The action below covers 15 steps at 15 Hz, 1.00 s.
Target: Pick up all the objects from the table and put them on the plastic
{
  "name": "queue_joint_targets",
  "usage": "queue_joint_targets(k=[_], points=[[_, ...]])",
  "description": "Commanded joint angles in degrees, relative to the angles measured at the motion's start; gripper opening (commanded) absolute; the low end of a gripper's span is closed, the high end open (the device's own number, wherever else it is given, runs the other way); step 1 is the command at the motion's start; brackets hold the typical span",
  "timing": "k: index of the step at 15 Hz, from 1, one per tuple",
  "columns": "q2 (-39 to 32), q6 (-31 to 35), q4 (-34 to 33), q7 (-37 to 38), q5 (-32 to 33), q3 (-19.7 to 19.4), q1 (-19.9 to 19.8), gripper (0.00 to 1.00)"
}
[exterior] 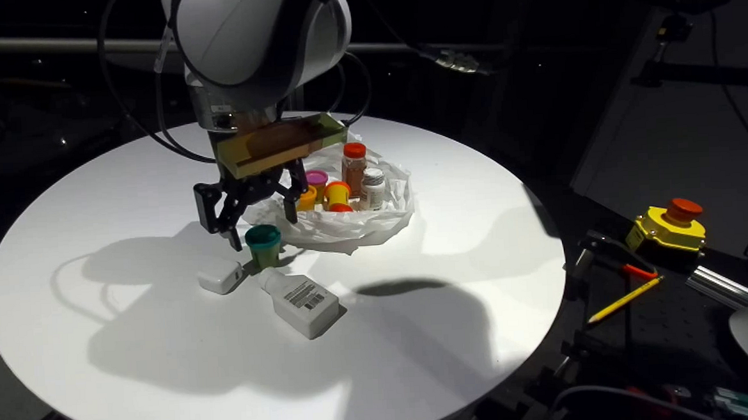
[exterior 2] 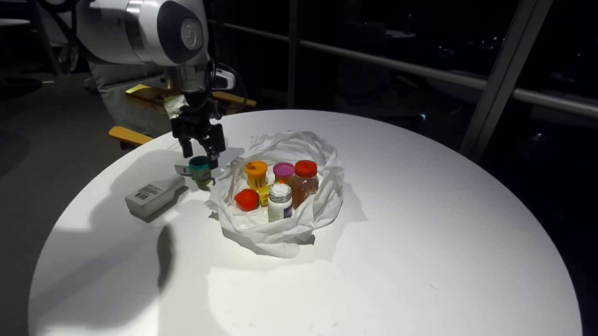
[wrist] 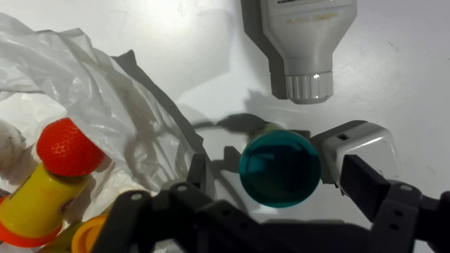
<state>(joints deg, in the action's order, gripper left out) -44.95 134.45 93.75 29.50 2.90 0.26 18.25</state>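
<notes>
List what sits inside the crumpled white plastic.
A red-lidded jar, white bottle, purple-lidded tub, orange tub, tipped yellow tub and red dimpled object. Anything beneath them or under the plastic is covered.

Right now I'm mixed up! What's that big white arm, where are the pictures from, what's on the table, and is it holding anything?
That's a robot arm; the black gripper at its end works like a hand. Two pictures were taken from outside the robot, from different spots; the close-up comes from its wrist. On the round white table are a green-lidded pot, a white bottle lying down and a small white block. Beside them, crumpled plastic carries more things, like a red-lidded jar. The gripper is open and holds nothing: the wrist picture shows gaps on both sides of the pot.
</notes>
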Motion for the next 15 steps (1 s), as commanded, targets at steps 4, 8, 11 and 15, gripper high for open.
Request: queue_joint_targets(k=[4, 8, 11, 15], points=[[-3.6, -3.9, -5.7, -4.6, -4.3, 1.7, -2.7, 0.53], [-0.8, -4.4, -3.4, -5.0, -3.7, 1.9, -1.6, 0.28], [5.1, -2.9, 0.7, -2.0, -1.6, 0.2, 0.9, 0.28], [10.8, -1.6, 2.1, 3.1, 1.1, -3.4, 1.7, 0.28]])
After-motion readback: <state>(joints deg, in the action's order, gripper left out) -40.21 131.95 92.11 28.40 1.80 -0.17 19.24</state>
